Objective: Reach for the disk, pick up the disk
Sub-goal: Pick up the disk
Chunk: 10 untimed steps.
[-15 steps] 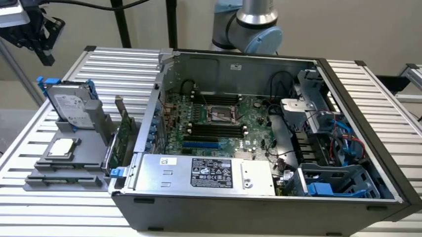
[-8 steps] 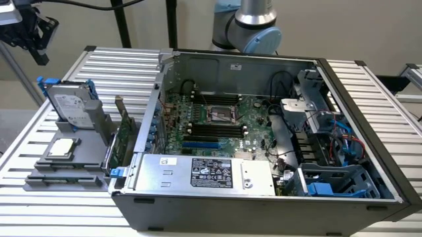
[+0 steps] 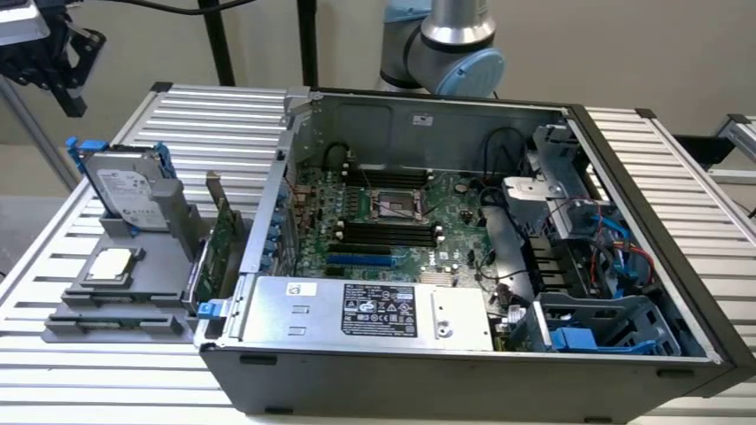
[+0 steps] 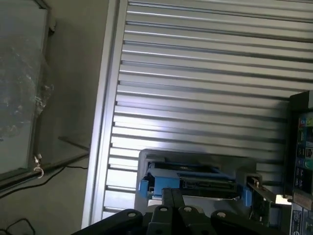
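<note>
The disk (image 3: pixel 124 188) stands upright in a grey holder at the exterior view's left. It is a silver-grey drive with a white label in a bright blue carrier. My black gripper (image 3: pixel 71 99) hangs well above it and further toward the exterior view's left, apart from it. In the wrist view the disk (image 4: pixel 190 177) is seen edge-on from above, with blue carrier ends on both sides. The gripper (image 4: pixel 172 195) is over it, its two fingers pressed together and holding nothing.
An open computer case (image 3: pixel 473 376) takes up the middle and the exterior view's right of the slatted metal table (image 3: pixel 212 111). Inside lies a grey metal box (image 3: pixel 378 310) with a black label. A small square processor chip (image 3: pixel 110 264) and an upright card (image 3: pixel 219 235) sit by the disk's holder.
</note>
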Motion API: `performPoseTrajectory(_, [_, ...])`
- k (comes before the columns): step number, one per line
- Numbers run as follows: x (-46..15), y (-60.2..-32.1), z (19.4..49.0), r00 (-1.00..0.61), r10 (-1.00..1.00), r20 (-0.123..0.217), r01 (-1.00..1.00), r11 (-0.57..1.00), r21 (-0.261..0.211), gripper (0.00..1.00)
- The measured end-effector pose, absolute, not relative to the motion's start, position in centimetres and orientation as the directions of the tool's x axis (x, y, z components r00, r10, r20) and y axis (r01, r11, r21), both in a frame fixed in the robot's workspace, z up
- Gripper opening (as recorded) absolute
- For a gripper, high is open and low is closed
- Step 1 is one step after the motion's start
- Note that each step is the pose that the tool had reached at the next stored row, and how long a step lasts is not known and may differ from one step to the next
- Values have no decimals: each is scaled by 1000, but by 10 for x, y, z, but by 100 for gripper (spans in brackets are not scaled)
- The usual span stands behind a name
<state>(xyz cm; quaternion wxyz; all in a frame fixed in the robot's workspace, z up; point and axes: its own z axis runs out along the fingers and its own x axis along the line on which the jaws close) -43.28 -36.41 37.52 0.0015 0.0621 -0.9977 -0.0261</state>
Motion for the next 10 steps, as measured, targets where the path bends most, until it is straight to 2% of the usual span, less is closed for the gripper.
performPoseTrajectory(10, [-433,-364,375,-954,-301,0,-301,952,52,11])
